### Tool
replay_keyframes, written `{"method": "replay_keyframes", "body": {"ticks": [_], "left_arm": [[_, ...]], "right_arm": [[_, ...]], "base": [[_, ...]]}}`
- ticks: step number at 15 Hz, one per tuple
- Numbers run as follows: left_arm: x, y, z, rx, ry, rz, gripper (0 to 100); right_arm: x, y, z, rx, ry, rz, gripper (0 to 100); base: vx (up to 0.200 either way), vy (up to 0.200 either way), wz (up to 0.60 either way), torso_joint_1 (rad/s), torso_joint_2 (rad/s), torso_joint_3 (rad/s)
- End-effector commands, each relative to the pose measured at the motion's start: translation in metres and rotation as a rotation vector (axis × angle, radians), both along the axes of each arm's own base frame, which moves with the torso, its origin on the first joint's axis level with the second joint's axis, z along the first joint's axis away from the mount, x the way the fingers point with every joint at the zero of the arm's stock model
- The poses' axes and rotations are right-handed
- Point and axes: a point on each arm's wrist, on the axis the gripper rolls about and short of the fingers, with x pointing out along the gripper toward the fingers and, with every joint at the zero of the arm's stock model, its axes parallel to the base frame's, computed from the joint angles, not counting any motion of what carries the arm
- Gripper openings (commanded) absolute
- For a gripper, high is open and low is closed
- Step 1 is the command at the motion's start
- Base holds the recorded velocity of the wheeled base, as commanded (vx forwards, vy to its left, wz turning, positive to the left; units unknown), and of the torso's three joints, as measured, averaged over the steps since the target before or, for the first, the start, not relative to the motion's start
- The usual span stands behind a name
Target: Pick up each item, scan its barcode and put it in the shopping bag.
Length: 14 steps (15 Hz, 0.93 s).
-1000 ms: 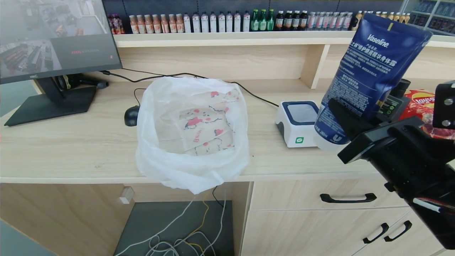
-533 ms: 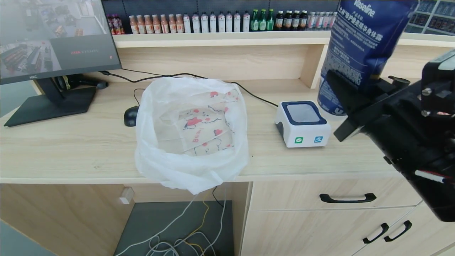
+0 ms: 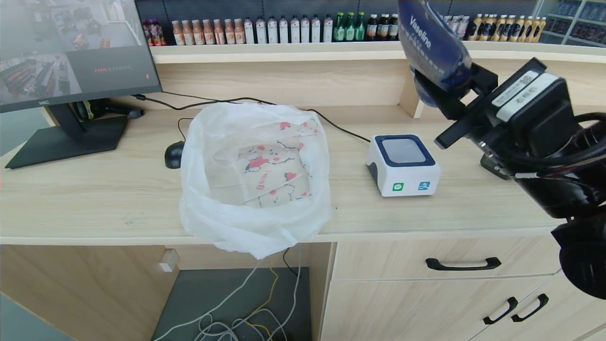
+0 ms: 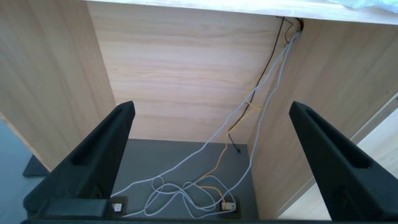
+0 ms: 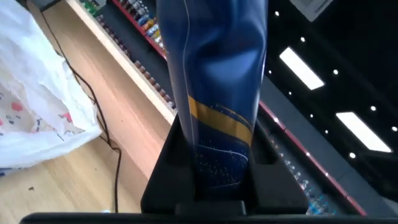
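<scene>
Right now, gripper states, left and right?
Left gripper: open, holding nothing.
Right gripper: closed on the blue pouch.

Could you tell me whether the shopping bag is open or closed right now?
Open. The shopping bag sits on the counter with its mouth spread wide, and a printed packet shows inside.

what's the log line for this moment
right jaws: shut on blue pouch, raised right of scanner | left jaws: open, facing cables under counter | shopping bag: open on counter
</scene>
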Motion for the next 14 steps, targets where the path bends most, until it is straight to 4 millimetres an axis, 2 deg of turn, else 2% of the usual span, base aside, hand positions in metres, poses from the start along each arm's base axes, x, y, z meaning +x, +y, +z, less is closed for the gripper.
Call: {"method": "replay_keyframes", "body": {"ticks": [1,9,14], "left_arm": [[0.000,0.000,0.000,0.000,-0.001,0.000,100],[0.000,0.000,0.000,0.000,-0.001,0.000,100],[0.000,0.000,0.000,0.000,0.000,0.000,100]], "right_arm": [[0.017,-0.009,-0.013,-0.074,-0.001,-0.032,0],[0.037,-0.019,-0.047,-0.324,-0.071,-0.006,0],[0.042,-0.029,-0.064,-0.398,-0.062,0.007,0]], "base": [[0.000,0.000,0.00,0.000,0.00,0.000],[0.000,0.000,0.00,0.000,0.00,0.000],[0.000,0.000,0.00,0.000,0.00,0.000]]}}
